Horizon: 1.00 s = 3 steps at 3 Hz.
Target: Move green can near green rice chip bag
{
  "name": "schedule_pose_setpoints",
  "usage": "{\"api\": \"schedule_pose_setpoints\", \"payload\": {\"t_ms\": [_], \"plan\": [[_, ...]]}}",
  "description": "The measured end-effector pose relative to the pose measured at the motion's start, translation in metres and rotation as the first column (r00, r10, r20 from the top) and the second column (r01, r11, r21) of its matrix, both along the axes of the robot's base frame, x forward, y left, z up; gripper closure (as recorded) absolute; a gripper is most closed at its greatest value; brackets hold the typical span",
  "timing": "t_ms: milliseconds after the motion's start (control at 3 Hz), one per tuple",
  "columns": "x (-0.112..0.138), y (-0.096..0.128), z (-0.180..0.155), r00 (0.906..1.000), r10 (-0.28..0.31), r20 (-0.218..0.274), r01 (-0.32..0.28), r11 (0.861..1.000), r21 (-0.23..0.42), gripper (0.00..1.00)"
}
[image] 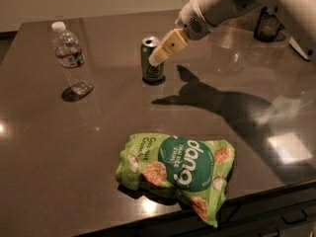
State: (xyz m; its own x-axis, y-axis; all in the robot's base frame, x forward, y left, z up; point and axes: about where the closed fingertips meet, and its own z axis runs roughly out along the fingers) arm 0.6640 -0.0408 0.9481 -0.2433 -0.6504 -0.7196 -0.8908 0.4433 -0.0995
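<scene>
Gripper point(157, 58) hangs at the rear centre of the tabletop point(64, 152), at the end of a white arm point(224, 4) that reaches in from the upper right. Its tan tip overlaps the upper right side of the green can point(150, 71) in this view; whether it touches the can cannot be determined. The jaws are wide open.

Green can stands upright on the tabletop, silver top uppermost, in the rear middle area. Green rice chip bag point(177, 164) lies flat near the front edge of the tabletop, its lower corner hanging just past that edge, the "dang" circle facing up and rotated. Can and bag are well apart, with bare surface between them.

Clear plastic water bottle point(71, 58) with a white cap stands upright to the left of the can, apart from it. Arm shadow point(207, 100) falls across the tabletop to the right of the can. Dark object point(269, 26) sits at the far right rear; its kind cannot be made out.
</scene>
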Motion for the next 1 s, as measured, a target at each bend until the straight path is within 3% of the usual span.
{"api": "schedule_pose_setpoints", "payload": {"t_ms": [667,1000], "plan": [[0.020,0.026,-0.021,0.9999,0.006,-0.008,-0.005,0.999,0.033,0.00],[0.025,0.031,-0.026,0.9998,0.010,-0.017,-0.010,0.999,0.045,0.18]]}}
